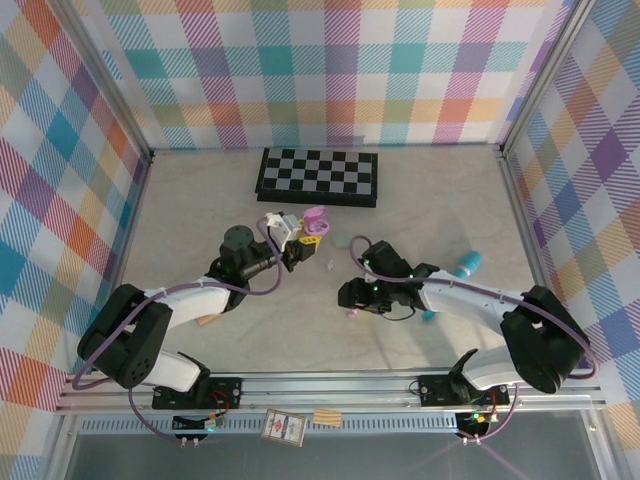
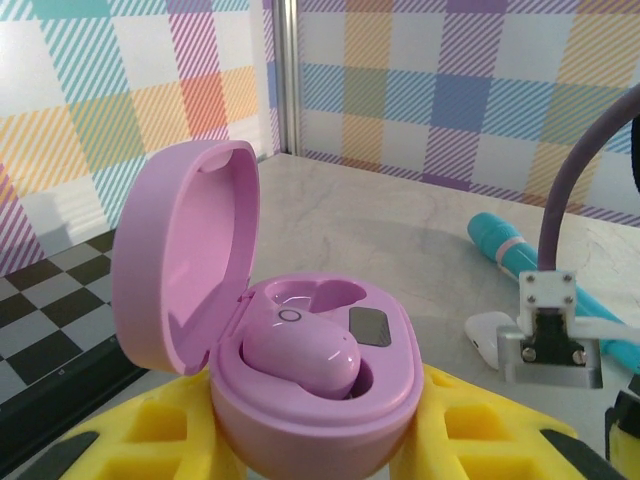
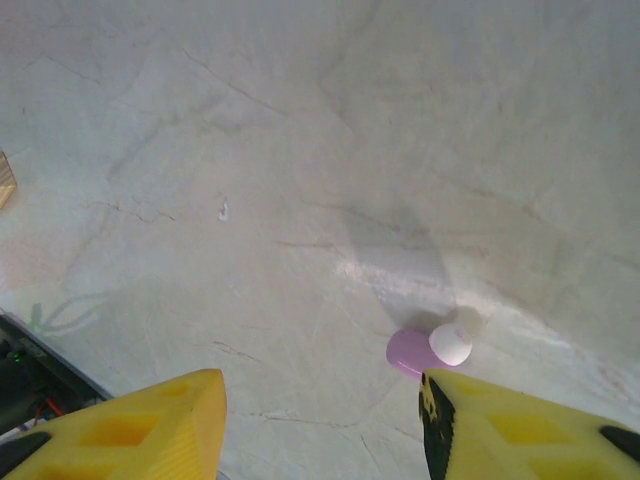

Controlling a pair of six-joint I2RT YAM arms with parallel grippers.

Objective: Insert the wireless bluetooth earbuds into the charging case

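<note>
Yellow fingers (image 2: 130, 440) of your left end effector (image 1: 303, 240) are clamped on the open pink charging case (image 2: 320, 390), one pink earbud (image 2: 300, 362) already seated. Your right end effector (image 3: 320, 405), half open and empty, hovers right of the case over the loose pink earbud (image 3: 425, 350). Centre on it, then close. A teal stick (image 2: 497, 243) lies beyond the case, not obstructing.

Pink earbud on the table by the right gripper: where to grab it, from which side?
The pink earbud lies flat on the table, so come down from above. Pinch its pink body, not the white tip, which is small and round and would likely slip. It sits close to one finger of the open right gripper, so centre over it first.
</note>
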